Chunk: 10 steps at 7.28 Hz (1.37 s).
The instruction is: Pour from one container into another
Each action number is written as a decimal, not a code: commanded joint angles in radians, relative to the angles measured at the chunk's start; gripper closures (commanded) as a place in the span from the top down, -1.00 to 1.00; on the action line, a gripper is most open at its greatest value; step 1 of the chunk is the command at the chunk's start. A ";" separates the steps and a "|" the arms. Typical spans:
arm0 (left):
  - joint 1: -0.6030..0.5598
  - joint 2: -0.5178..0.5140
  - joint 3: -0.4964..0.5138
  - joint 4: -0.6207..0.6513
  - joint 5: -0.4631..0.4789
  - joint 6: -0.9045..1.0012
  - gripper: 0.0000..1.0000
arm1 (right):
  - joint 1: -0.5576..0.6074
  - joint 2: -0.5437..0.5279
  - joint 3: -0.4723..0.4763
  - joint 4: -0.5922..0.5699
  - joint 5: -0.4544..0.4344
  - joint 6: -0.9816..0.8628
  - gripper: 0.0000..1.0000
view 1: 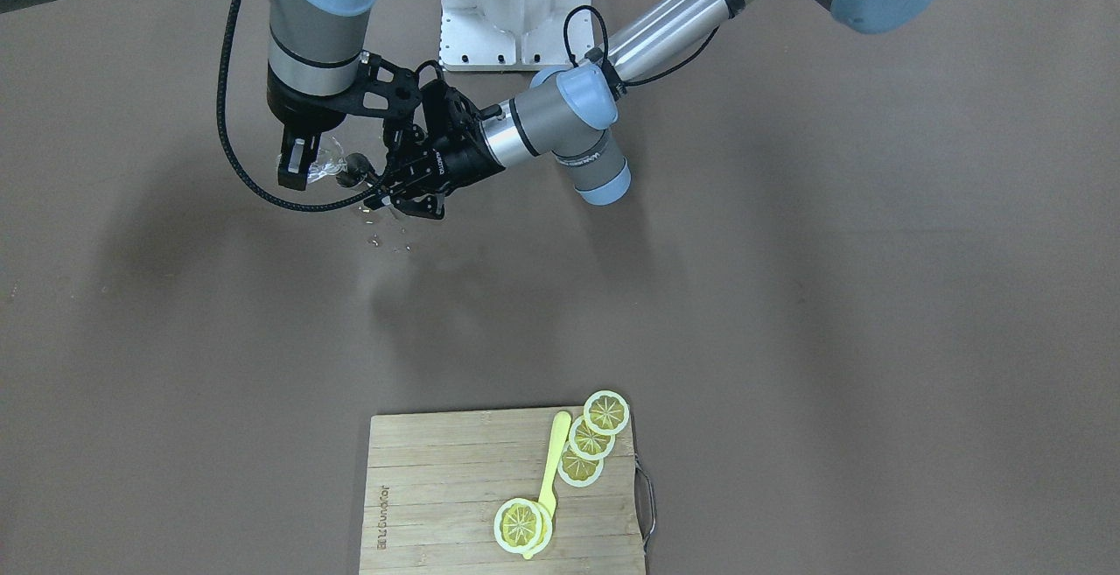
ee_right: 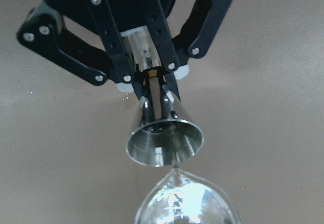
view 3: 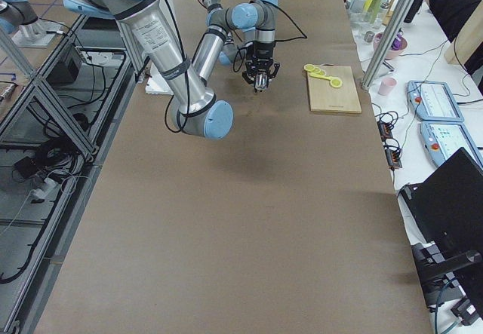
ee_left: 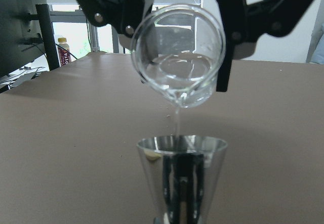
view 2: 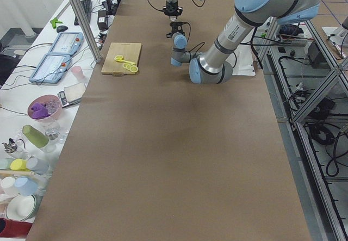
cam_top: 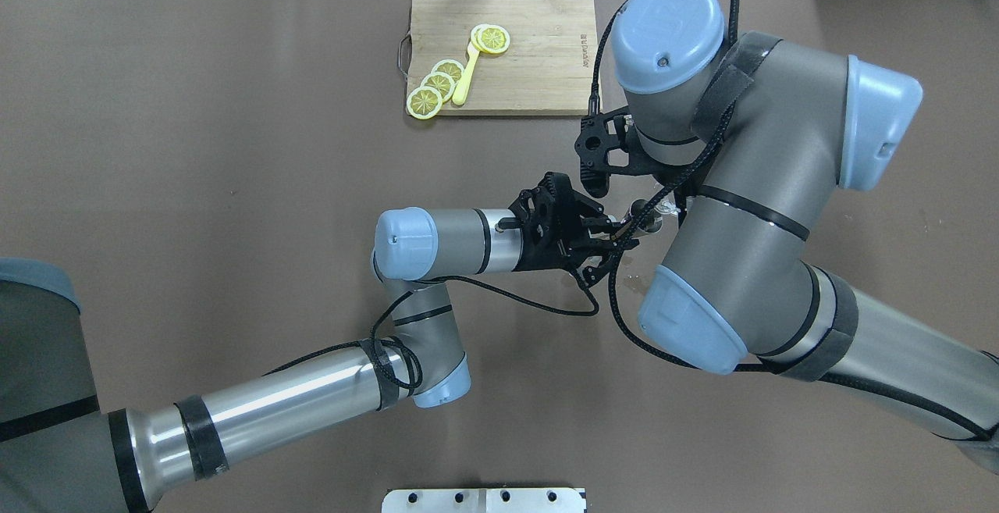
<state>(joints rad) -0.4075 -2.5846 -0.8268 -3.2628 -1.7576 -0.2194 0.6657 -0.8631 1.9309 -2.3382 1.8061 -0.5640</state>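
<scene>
Left wrist-mounted view: my right gripper (ee_left: pixel 178 47) clamps the clear glass (ee_left: pixel 177 75) from both sides and holds it tipped above the jigger (ee_left: pixel 181 173). A thin stream (ee_left: pixel 177 120) falls from its lip into the jigger's upper cone.
Left gripper (ee_right: pixel 154 96): fingers pinched on the jigger's narrow waist, cone mouth up.
Place: both containers are in the air, nearer my base than the cutting board (view 1: pixel 437 487) and a little to its right.
Surface: matte brown table (view 1: pixel 787 295). Small water drops (view 1: pixel 376 241) lie under the grippers, on my side of the cutting board.
Cutting board: wooden, at the table's far edge. It carries lemon slices (view 1: pixel 605 411) and a yellow spoon (view 1: pixel 551 470).
Room: off the table's end to the right of the cutting board are a bright window (ee_left: pixel 76 37), a dark monitor (ee_left: pixel 20 27) and a bottle (ee_left: pixel 63 49). A side bench (view 2: pixel 32 137) with cups and bowls runs along the cutting board's edge of the table.
</scene>
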 commanded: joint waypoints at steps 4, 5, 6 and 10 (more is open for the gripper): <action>0.001 0.000 -0.002 0.000 0.001 0.000 -1.00 | -0.001 0.006 -0.010 -0.003 -0.013 -0.011 -1.00; 0.001 0.000 -0.002 0.000 0.001 0.000 -1.00 | 0.000 0.013 -0.009 -0.019 -0.016 -0.025 -1.00; 0.001 0.000 -0.002 0.000 0.001 0.000 -1.00 | 0.000 0.015 -0.007 -0.019 -0.017 -0.028 -1.00; -0.001 0.000 -0.002 -0.003 0.000 0.000 -1.00 | 0.005 0.003 0.023 -0.009 -0.010 -0.016 -1.00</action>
<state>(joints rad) -0.4067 -2.5847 -0.8283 -3.2646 -1.7574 -0.2194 0.6687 -0.8556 1.9419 -2.3507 1.7941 -0.5871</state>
